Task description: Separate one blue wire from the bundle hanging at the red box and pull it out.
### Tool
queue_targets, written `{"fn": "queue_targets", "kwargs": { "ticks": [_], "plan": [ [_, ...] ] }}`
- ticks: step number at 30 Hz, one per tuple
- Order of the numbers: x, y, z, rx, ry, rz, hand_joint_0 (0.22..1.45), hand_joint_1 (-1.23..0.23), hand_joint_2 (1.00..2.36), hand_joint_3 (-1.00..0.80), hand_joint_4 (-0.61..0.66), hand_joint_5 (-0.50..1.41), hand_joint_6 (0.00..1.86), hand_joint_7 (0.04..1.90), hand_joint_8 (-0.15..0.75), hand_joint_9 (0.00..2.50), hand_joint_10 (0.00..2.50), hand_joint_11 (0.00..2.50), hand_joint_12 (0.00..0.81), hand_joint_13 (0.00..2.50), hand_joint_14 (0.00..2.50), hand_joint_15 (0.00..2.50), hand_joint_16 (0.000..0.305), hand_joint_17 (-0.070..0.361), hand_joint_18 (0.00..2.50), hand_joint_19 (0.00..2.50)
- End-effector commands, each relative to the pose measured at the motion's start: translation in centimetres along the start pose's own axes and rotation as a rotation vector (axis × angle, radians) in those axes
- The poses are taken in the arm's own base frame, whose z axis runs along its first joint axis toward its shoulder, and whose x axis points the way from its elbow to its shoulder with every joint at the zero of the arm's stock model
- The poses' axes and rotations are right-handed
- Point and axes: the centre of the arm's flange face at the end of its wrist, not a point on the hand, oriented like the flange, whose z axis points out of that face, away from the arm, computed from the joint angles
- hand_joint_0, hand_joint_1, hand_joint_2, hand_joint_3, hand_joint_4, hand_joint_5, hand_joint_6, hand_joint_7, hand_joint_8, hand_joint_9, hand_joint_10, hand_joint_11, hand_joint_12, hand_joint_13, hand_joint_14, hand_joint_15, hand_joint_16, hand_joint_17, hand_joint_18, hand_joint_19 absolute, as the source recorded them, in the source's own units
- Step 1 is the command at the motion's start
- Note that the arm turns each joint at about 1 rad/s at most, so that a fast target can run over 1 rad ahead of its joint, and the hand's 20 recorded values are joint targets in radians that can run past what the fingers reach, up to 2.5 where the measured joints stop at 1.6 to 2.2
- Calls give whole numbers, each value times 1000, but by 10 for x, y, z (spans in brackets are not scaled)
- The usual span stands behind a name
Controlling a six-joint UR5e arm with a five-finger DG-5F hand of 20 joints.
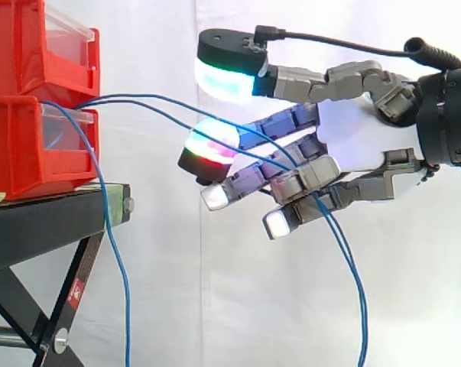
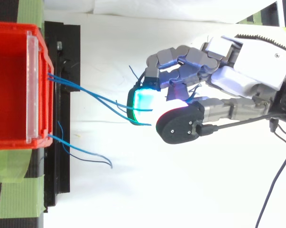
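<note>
I have the hand (image 1: 352, 130) reaching in from the right, level with the 2 stacked red bins (image 1: 16, 145) on the black stand (image 1: 54, 222) at the left, all before the white curtain (image 1: 176, 306). The hand is spread. Its thumb (image 1: 226, 76), the pad glowing white and cyan, sits high above the fingers (image 1: 211, 145) with a clear gap between. The fingers point left, only slightly bent and fanned apart. 1 fingertip pad glows red and green, and the lower ones glow white.

From the bins' front, where upper meets lower, 2 blue wires (image 1: 142, 95) arc to the right and pass under the thumb pad. They lie across the fingers, then hang below the hand to the bottom edge. In the side view the thumb stands clear of them. From above, the same pair runs from the bin's right wall (image 2: 41, 57) to the cyan pad.

A third blue wire (image 1: 115, 237) leaves the lower bin's top edge farther left and droops down just right of the stand's edge, well apart from the hand. The top view shows more loose blue wire (image 2: 86, 156) trailing from the bin's other front corner. I cannot tell whether that is the drooping one.
</note>
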Motion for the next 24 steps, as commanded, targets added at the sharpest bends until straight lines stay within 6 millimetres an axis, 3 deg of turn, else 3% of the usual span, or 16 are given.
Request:
{"fn": "queue_targets", "kwargs": {
  "ticks": [1,5,9,14,24],
  "plan": [
    [0,1,0,-1,0,1,450,-542,1000,-500,234,-166,682,1163,359,792,18,1024,391,677,1551,1436,56,126,581,1239],
    [0,0,0,0,0,0,536,-455,1006,-428,190,-155,651,1244,326,792,20,1024,338,697,1328,1601,47,106,524,1253],
    [0,1,0,-1,0,1,564,-462,1011,-339,184,-152,643,1266,321,800,21,1033,332,706,1280,1627,45,102,510,1271],
    [0,0,0,2,0,-1,571,-579,1014,-274,190,-151,645,1258,320,801,21,1037,331,717,1264,1623,45,101,516,1257],
    [0,0,0,0,0,0,579,-630,1014,-299,198,-154,684,1209,316,806,23,1047,323,727,1240,1634,45,100,536,1239]
  ]
}}
